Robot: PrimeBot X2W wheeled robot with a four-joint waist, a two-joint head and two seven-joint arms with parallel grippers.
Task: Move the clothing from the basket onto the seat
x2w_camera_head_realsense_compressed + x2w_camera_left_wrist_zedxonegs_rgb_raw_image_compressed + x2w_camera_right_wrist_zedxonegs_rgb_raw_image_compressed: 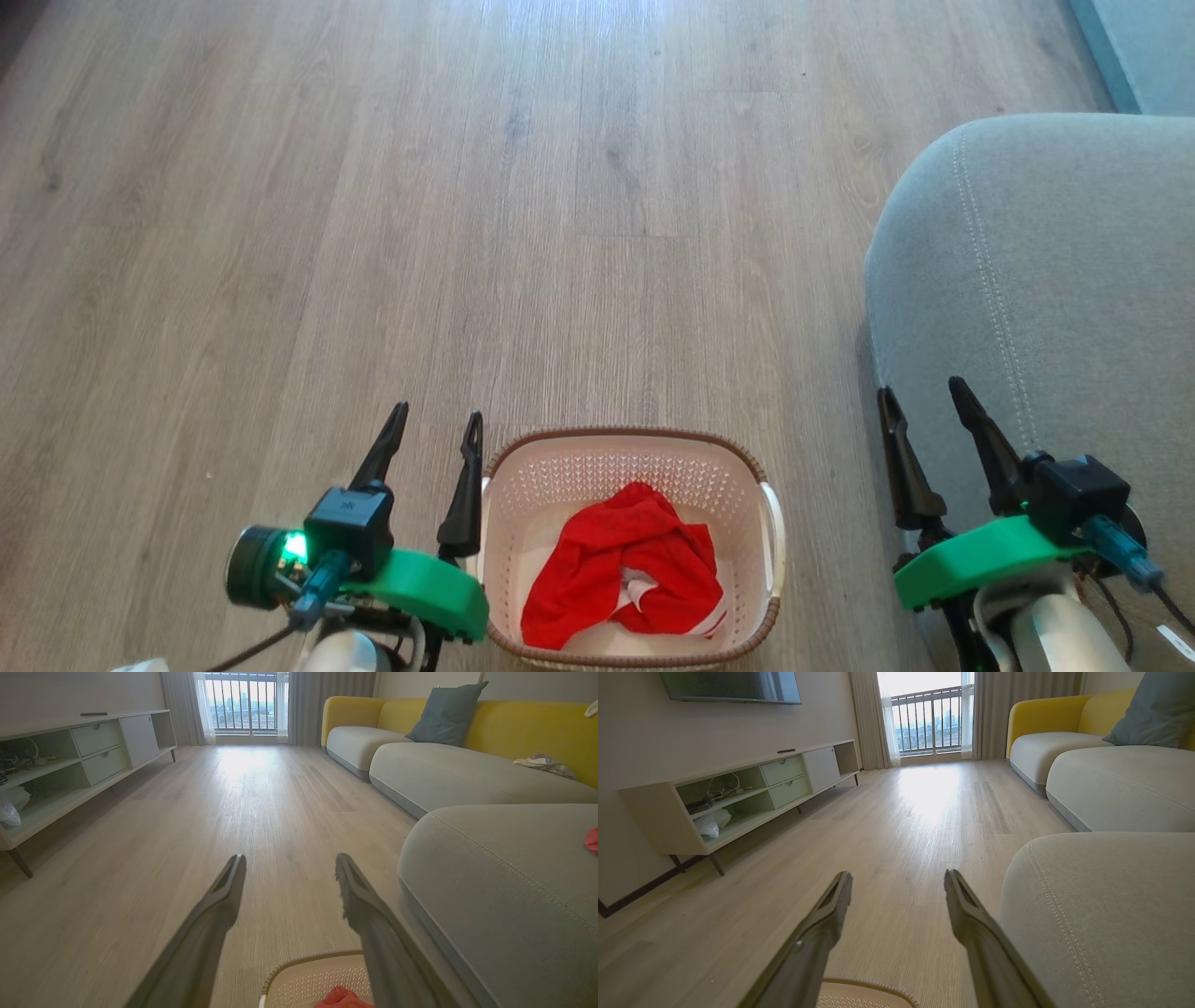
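Red clothing (621, 569) lies bunched in the basket (635, 437), just to the right of the left gripper (439, 413) and a bit behind its fingertips. White band shows low in the pile. The left gripper's fingers are parted fully and hold nothing; its right-hand finger sits close beside the basket rim, contact unclear. The right gripper (919, 387) is also parted and empty, over the near edge of the seat (1055, 280), with the basket well off to its left.

Red scrap (592, 840) on the seat, far right of the left fingers, cut by the frame. Maybe another garment, cannot tell.

Step looks like reach-in for the grasp, nothing picked yet. The left arm is nearest, so probably it should go. It would need to swing right over the rim, tip the fingers down and pinch the high fold at the far end of the pile. A thick bunch is safer than a thin edge. Keep the fingers off the perforated wall or the basket drags. Lift clear of the rim before carrying across to the seat.
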